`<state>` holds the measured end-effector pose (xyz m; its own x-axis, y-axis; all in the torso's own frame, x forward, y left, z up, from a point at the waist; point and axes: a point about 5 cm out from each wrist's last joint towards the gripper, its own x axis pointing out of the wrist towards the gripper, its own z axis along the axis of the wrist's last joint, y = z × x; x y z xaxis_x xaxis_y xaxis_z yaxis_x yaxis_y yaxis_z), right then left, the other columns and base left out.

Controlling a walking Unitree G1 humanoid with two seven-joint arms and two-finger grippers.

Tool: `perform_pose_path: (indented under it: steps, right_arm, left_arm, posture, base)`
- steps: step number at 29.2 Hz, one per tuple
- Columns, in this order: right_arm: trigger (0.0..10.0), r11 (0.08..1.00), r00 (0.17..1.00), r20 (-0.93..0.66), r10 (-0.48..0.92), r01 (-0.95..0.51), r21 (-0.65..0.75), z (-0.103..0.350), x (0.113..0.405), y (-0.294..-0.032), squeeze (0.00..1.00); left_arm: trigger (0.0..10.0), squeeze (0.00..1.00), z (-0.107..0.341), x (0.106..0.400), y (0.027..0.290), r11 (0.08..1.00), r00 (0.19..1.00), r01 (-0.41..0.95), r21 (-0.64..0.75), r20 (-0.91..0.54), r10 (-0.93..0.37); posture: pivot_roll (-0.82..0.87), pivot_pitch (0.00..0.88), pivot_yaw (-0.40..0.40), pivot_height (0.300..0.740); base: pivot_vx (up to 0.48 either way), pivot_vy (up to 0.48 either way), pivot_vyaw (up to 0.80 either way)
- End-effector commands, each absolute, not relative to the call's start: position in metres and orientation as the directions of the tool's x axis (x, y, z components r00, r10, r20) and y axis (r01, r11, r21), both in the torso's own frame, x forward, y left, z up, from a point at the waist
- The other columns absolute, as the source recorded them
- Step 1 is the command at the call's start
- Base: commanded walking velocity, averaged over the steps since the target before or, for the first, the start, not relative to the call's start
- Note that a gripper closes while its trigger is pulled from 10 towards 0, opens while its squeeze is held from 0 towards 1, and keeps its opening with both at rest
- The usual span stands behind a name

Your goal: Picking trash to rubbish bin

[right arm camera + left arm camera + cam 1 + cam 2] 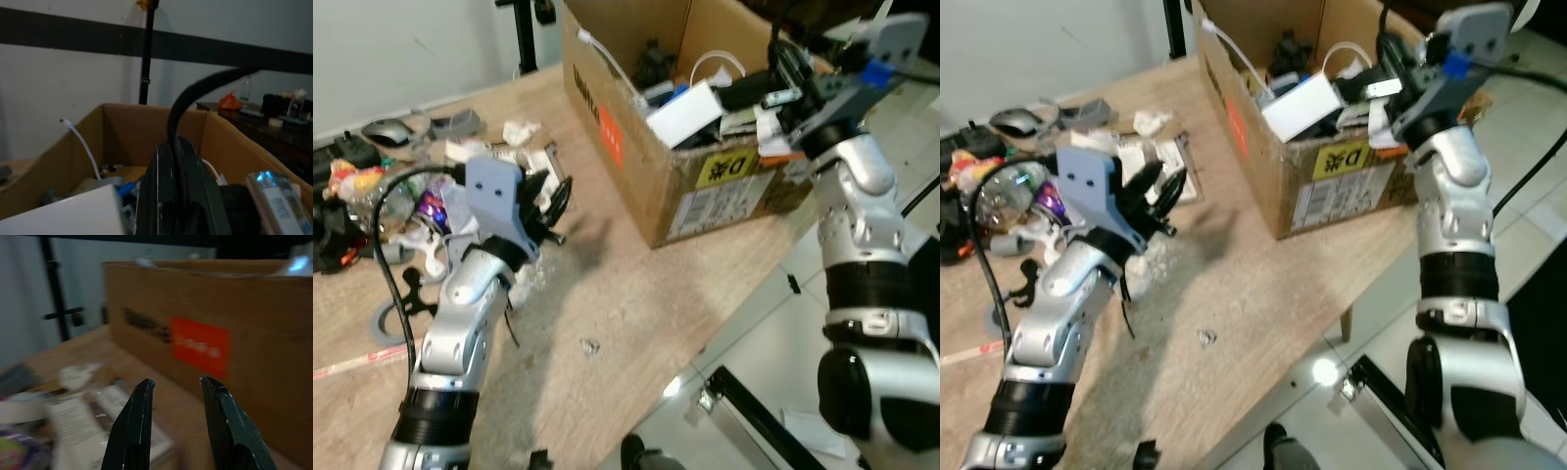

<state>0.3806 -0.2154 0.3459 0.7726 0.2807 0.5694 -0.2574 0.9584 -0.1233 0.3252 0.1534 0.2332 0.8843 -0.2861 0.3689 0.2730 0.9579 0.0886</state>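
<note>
Left eye view: right claw closed over the cardboard box, apparently on a black cable; left claw narrowly parted.

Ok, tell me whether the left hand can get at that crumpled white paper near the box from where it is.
Probably yes. The left hand hangs open above the table, and the crumpled white paper lies just beyond it beside the cardboard box, with nothing standing between them. It would need to reach forward and down.
</note>
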Motion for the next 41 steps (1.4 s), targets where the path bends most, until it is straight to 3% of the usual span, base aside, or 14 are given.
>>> perform_pose_path:
  steps: [1, 7, 13, 20, 25, 28, 30, 41]
  right_arm:
    - [10.0, 0.957, 0.786, 0.549, 0.285, -0.264, -0.119, 0.343, 0.384, -0.225, 0.0]
    - [10.0, 0.963, 0.814, 0.516, 0.268, -0.243, -0.116, 0.349, 0.391, -0.234, 0.0]
    - [10.0, 0.963, 0.816, 0.514, 0.265, -0.247, -0.104, 0.355, 0.393, -0.239, 0.0]
    - [10.0, 0.95, 0.823, 0.476, 0.31, -0.282, -0.131, 0.356, 0.397, -0.235, 0.0]
    - [10.0, 0.95, 0.824, 0.474, 0.311, -0.283, -0.131, 0.358, 0.398, -0.234, 0.0]
    - [10.0, 0.949, 0.823, 0.475, 0.313, -0.285, -0.132, 0.36, 0.399, -0.234, 0.0]
    - [10.0, 0.948, 0.823, 0.47, 0.319, -0.288, -0.137, 0.36, 0.399, -0.232, 0.0]
    - [10.0, 0.963, 0.804, 0.532, 0.267, -0.205, -0.173, 0.37, 0.397, -0.234, 0.0]
  left_arm:
    - [10.0, 0.0, 0.235, 0.326, 0.163, 0.964, 0.89, 0.243, 0.106, 0.372, -0.265]
    - [10.0, 0.0, 0.248, 0.329, 0.166, 0.948, 0.868, 0.265, 0.176, 0.385, -0.314]
    - [10.0, 0.0, 0.261, 0.33, 0.175, 0.966, 0.855, 0.202, 0.159, 0.453, -0.253]
    - [10.0, 0.0, 0.261, 0.326, 0.165, 0.939, 0.826, 0.302, 0.162, 0.448, -0.343]
    - [10.0, 0.0, 0.27, 0.319, 0.156, 0.898, 0.765, 0.434, 0.076, 0.496, -0.411]
    - [10.0, 0.0, 0.283, 0.308, 0.141, 0.766, 0.634, 0.625, 0.148, 0.475, -0.61]
    - [10.0, 0.0, 0.287, 0.305, 0.133, 0.696, 0.576, 0.683, 0.222, 0.424, -0.699]
    - [10.0, 0.0, 0.288, 0.312, 0.124, 0.695, 0.578, 0.668, 0.266, 0.403, -0.71]
  posture:
    - [0.07, 0.206, -0.008, 0.74]
    - [0.09, 0.215, 0.016, 0.74]
    - [0.11, 0.214, 0.022, 0.74]
    - [0.11, 0.22, 0.02, 0.74]
    - [0.11, 0.22, 0.02, 0.74]
    - [0.11, 0.218, 0.019, 0.74]
    - [0.11, 0.218, 0.019, 0.74]
    - [0.11, 0.217, 0.024, 0.74]
  base:
    - [0.0, 0.0, 0.0]
    - [0.0, 0.0, 0.0]
    - [0.0, 0.0, 0.0]
    - [0.0, 0.0, 0.0]
    - [0.0, 0.0, 0.0]
    - [0.0, 0.0, 0.0]
    - [0.0, 0.0, 0.0]
    - [0.0, 0.0, 0.0]
